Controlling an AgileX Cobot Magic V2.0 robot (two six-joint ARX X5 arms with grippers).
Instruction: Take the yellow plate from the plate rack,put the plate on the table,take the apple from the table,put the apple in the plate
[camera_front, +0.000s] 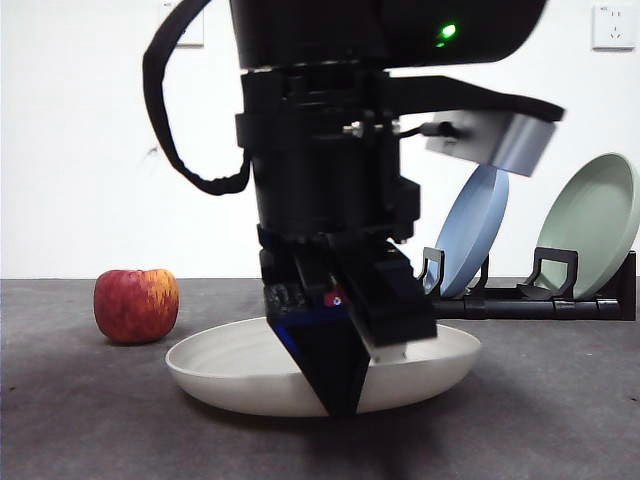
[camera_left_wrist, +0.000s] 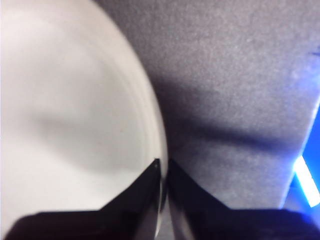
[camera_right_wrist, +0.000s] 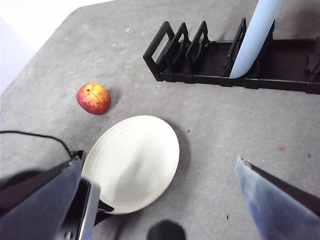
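Left gripper pinching the rim of the plate

The left gripper (camera_left_wrist: 163, 167), its two black jaws nearly closed, clamps the thin edge of the wide, round, matte cream plate (camera_left_wrist: 70, 110). The plate spreads away on one jaw's side; the dark grey, rough-textured table (camera_left_wrist: 235, 75) lies on the other, with a shadow band just beyond the tips.

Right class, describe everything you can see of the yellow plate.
The yellow plate is round, wide and shallow, matte cream with a faint yellowish tint and faint rings inside. It lies slightly tilted and empty on the grey table, between the apple and the plate rack. The left gripper is shut on its rim.
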